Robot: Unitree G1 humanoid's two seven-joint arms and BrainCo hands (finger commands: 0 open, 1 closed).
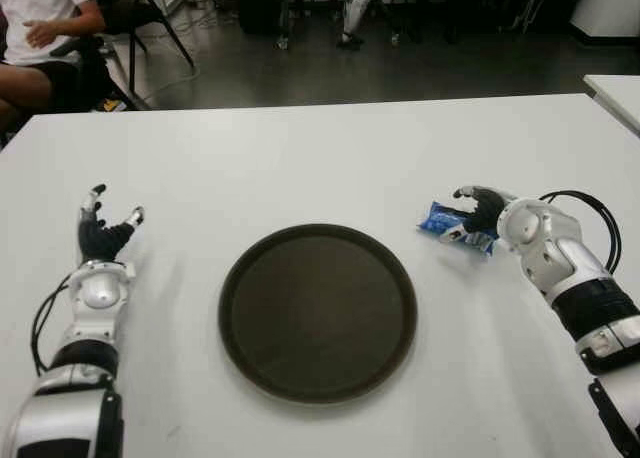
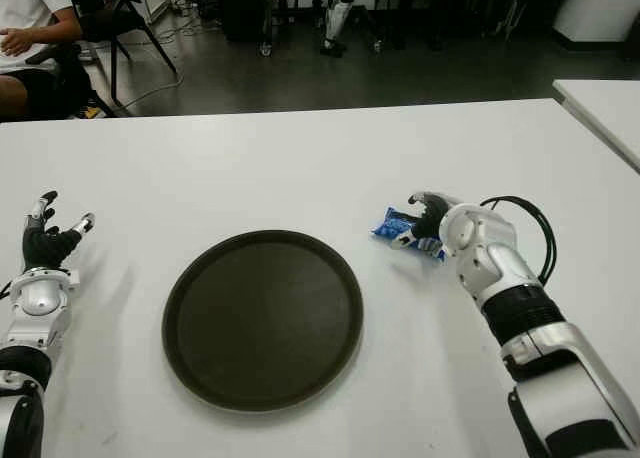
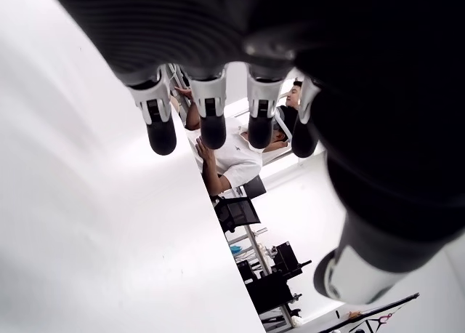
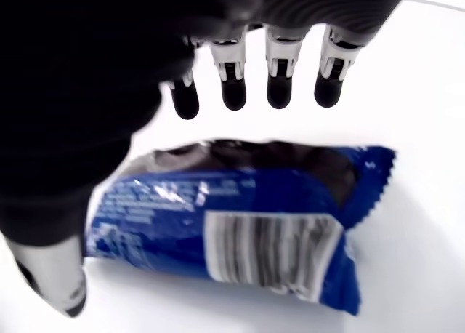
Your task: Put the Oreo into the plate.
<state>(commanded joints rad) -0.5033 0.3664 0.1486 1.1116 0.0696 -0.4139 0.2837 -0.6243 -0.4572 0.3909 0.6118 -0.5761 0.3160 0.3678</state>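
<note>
**Right wrist view: our hand is over the Oreo**

Our right hand (image 4: 218, 93) hangs spread above the blue Oreo pack (image 4: 240, 224), gripping nothing. The pack lies on the white worktop (image 1: 300, 168), just right of the dark plate (image 1: 318, 313). Our left hand (image 1: 103, 233) shows open, left of the plate.

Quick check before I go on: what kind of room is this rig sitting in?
Most likely a robotics lab or workshop. Beyond the white table a person sits on a chair, cables trail over a dark floor, and what looks like another robot's legs stands at the back.
</note>
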